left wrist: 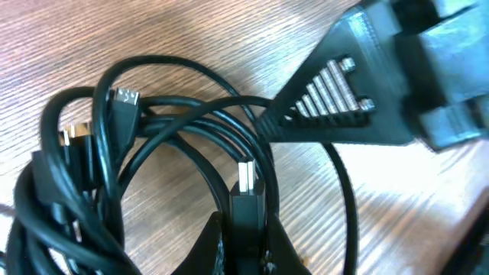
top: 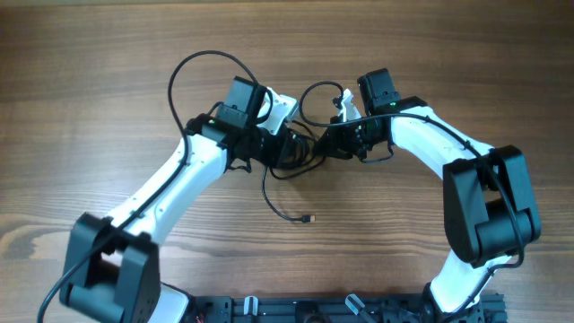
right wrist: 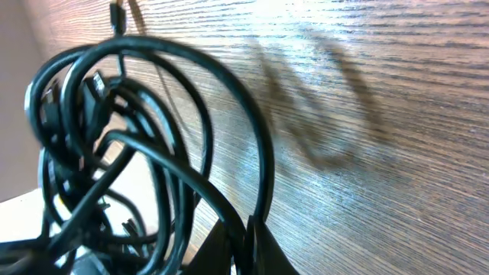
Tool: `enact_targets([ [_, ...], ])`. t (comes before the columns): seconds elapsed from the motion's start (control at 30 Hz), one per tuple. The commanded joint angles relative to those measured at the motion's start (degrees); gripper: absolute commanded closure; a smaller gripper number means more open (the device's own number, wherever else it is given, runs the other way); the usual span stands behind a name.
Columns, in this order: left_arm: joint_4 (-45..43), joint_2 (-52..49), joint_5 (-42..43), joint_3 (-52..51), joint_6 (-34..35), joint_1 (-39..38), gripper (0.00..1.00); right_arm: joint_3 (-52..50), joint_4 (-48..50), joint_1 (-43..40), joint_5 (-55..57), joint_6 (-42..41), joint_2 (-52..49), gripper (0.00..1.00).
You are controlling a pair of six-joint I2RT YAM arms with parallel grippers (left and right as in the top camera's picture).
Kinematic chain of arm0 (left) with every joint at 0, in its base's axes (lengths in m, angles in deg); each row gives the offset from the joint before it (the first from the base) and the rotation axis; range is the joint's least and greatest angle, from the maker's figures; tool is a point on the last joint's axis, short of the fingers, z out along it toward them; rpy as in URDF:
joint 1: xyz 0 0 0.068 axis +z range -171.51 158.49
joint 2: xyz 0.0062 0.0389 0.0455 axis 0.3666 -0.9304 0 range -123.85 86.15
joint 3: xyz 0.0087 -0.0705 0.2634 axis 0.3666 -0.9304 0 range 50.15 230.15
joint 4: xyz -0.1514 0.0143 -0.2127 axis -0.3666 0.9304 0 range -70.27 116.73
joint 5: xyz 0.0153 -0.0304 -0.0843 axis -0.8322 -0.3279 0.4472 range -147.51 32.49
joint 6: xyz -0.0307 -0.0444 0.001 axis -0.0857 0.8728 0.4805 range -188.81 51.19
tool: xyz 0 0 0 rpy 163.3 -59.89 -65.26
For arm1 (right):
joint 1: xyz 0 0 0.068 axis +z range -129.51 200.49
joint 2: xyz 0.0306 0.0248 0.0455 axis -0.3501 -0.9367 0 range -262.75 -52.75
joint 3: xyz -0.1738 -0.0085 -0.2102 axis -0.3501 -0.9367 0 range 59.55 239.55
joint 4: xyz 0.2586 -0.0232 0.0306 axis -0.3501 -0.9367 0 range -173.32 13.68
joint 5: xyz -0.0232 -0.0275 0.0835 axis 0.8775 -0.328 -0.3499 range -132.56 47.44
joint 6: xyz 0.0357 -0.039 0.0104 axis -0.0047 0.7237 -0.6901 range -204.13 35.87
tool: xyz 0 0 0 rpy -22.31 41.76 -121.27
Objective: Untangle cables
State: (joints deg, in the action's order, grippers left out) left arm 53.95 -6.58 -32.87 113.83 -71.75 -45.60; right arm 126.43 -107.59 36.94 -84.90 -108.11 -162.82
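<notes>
The left gripper is clamped on the black body of a USB plug, whose silvery tip points to 12 o'clock in the left wrist view. The right gripper is pinched closed on a strand of the same cables. The tangled coil sits between them, a little toward 12 o'clock from the middle of the wooden table, and one strand trails from it toward 6 o'clock, ending in a small plug on the wood.

Your arms: white shells, black joints.
Left arm, right arm: bulky black blocks nearest the base rail.
</notes>
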Motion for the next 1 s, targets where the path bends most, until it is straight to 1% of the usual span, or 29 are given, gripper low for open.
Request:
enact_targets([
  [0.0, 1.2, 6.3, 4.0, 0.0, 0.2, 2.5, 0.96, -0.1, -0.3, 0.0, 2.3, -0.7, -1.2, 0.91],
  [0.1, 2.1, 9.6, 6.7, 0.0, 0.2, 5.3, 0.96, -0.1, -0.3, 0.0, 2.3, -0.7, -1.2, 0.91],
  [0.17, 2.7, 11.0, 11.3, 0.0, 0.2, 7.5, 0.96, -0.1, -0.3, 0.0, 2.3, -0.7, -1.2, 0.91],
  [0.23, 3.4, 11.1, 14.2, 0.0, 0.2, 8.6, 0.96, -0.1, -0.3, 0.0, 2.3, -0.7, -1.2, 0.91],
  [0.3, 5.7, 10.5, 14.5, 0.0, 0.2, 9.2, 0.96, -0.1, -0.3, 0.0, 2.3, -0.6, -1.2, 0.91],
  [0.37, 8.0, 10.0, 13.0, 0.0, 0.2, 9.6, 0.96, -0.1, -0.6, 0.0, 2.3, -0.6, -1.2, 0.91],
  [0.4, 8.9, 9.8, 12.1, 0.0, 0.3, 9.7, 0.93, -0.1, -0.7, 0.0, 2.3, -0.5, -1.2, 0.91],
  [0.47, 10.1, 9.7, 10.8, 0.0, 0.3, 9.7, 0.77, -0.1, -0.8, 0.0, 2.3, -0.2, -1.2, 0.91],
  [0.5, 10.3, 9.7, 10.6, 0.0, 0.3, 9.7, 0.74, -0.1, -0.7, 0.0, 2.3, -0.2, -1.2, 0.91],
  [0.53, 10.3, 9.7, 10.6, 0.0, 0.3, 9.7, 0.73, -0.1, -0.7, 0.0, 2.3, -0.2, -1.2, 0.91],
  [0.57, 10.3, 9.7, 10.4, 0.0, 0.3, 9.7, 0.75, -0.1, -0.7, 0.0, 2.3, -0.2, -1.2, 0.91],
  [0.63, 10.4, 9.7, 8.2, 0.0, 0.4, 9.7, 0.94, -0.1, -1.0, 0.0, 2.3, -0.2, -1.2, 0.91],
  [0.67, 10.8, 9.7, 7.1, 0.0, 0.4, 9.7, 0.96, -0.1, -1.0, 0.0, 2.3, -0.2, -1.2, 0.91],
  [0.77, 12.4, 9.3, 4.7, -0.1, 0.4, 9.7, 0.96, -0.1, -1.1, 0.0, 2.3, -0.1, -1.2, 0.91],
  [0.9, 13.2, 8.3, 4.4, -1.6, -0.1, 9.6, 0.72, -0.1, -1.1, 0.0, 2.3, 0.0, -1.2, 0.90],
  [0.93, 13.2, 8.2, 4.5, -2.6, -1.4, 9.4, 0.64, -0.1, -1.1, 0.0, 2.3, 0.0, -1.2, 0.90],
  [0.97, 13.0, 8.0, 4.4, -4.2, -3.3, 9.0, 0.59, -0.1, -1.1, 0.0, 2.3, 0.0, -1.2, 0.90],
])
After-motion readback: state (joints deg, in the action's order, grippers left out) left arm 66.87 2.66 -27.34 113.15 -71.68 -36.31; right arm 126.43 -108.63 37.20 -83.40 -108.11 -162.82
